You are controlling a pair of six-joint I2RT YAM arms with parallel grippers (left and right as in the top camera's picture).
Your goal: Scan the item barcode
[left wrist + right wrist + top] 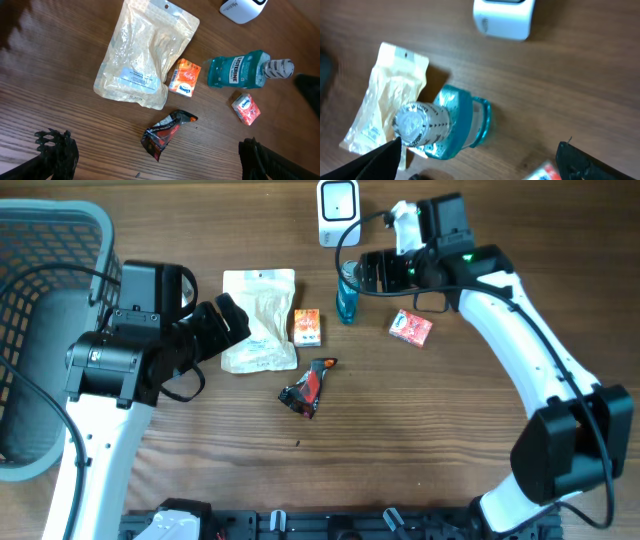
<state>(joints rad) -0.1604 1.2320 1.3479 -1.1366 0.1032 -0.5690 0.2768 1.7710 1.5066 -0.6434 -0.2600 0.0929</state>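
The mouthwash bottle [347,292] stands upright on the wooden table [420,430], its long axis vertical and its wrapped cap pointing up at the right wrist camera; it sits at the far side of the table, just in front of the white scanner [338,210], near it but not touching. The right gripper [362,273] is directly beside and above the bottle, its fingers spread well apart with the bottle below and between them, neither finger pressing on it as far as the wrist view shows; so the bottle stands on its own. The left gripper [228,320] is also spread wide and holds nothing; it hangs over the edge of the pale pouch [258,320], well apart from the bottle, so the right arm is plainly the nearer one. The printed brand label faces the left arm's side; where the barcode lies I cannot tell, possibly on the side turned away.

The wood looks flat and smooth, so the bottle should stand steady; room is fair, with the orange box [307,327] just beside the bottle on one side, the red packet [411,327] near on the other, the dark wrapper [307,387] further forward, and the basket [40,300] well off behind the left arm.
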